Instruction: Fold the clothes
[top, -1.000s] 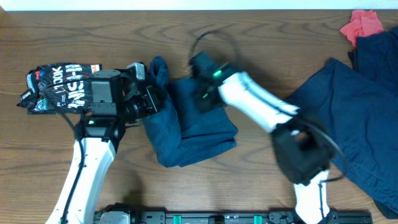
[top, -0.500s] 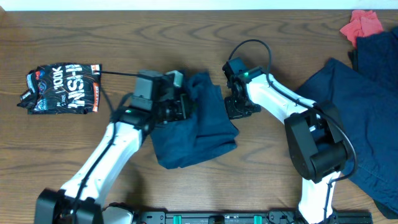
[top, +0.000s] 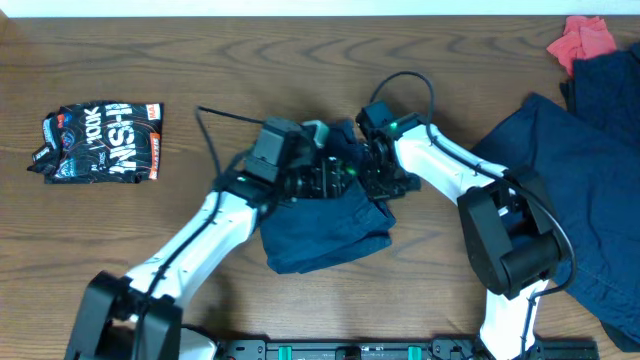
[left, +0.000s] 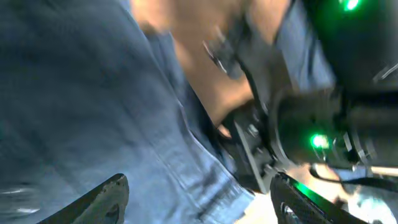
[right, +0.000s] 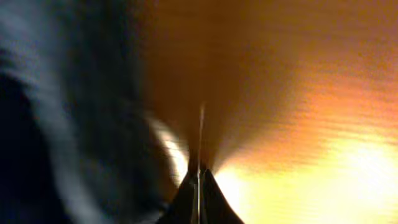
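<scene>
The handled piece of the clothes, a folded navy garment (top: 320, 225), lies mid-table. My left gripper (top: 338, 176) hovers over its upper right part with jaws wide open; in the left wrist view its fingertips (left: 107, 198) stand far apart over blue fabric with a stitched seam (left: 186, 155), nothing pinched. My left gripper (left: 199, 202) faces the right arm's dark wrist with green lights. My right gripper (top: 388, 182) sits at the garment's right edge. In the blurred right wrist view my right gripper (right: 199, 183) is shut and empty above wood, dark cloth (right: 56, 124) at its left.
A larger navy pile of clothes (top: 570, 190) spreads over the right side. A red cloth (top: 583, 38) lies at the far right corner. A black printed bag (top: 100, 140) rests at the left. The two wrists crowd together above the folded garment.
My left gripper carried the garment's left part rightward over the bundle, then opened and let go. The right gripper stayed shut and shifted slightly toward the garment's right edge.
</scene>
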